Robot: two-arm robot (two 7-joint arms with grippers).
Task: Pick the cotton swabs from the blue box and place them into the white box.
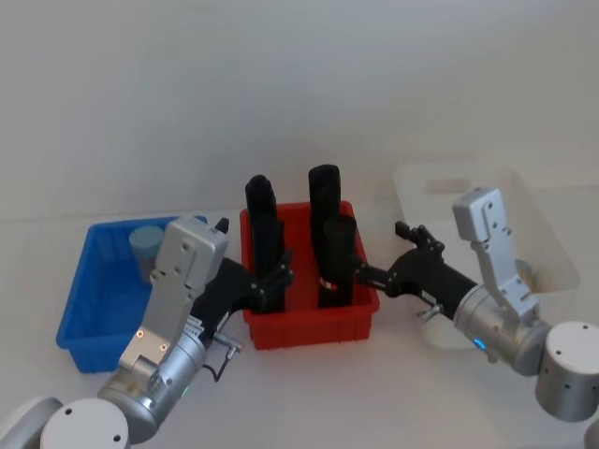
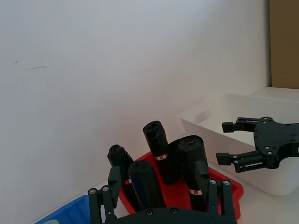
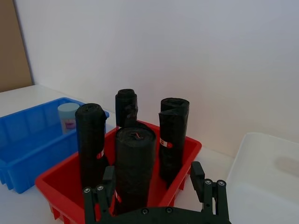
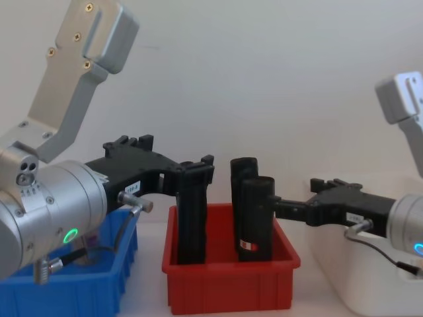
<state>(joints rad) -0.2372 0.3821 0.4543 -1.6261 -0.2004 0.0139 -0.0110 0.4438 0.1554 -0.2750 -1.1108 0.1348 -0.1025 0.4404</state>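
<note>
Head view shows one jar of cotton swabs (image 1: 146,248) in the blue box (image 1: 84,304), behind the left gripper (image 1: 274,281), which hangs open and empty beside it. The right gripper (image 1: 379,271), open, fronts the white box (image 1: 552,238). Likely approach stage; next, the right gripper moves in to the black rolls and closes.

Tall black rolls (image 1: 328,234) in red bin (image 1: 314,323) block mid-table; blue box (image 1: 94,309) seems open above.

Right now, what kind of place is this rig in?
Probably a lab test bench: plain white wall, white tabletop, and sorting bins, a bright blue plastic bin, red plastic bin, white plastic tub.
</note>
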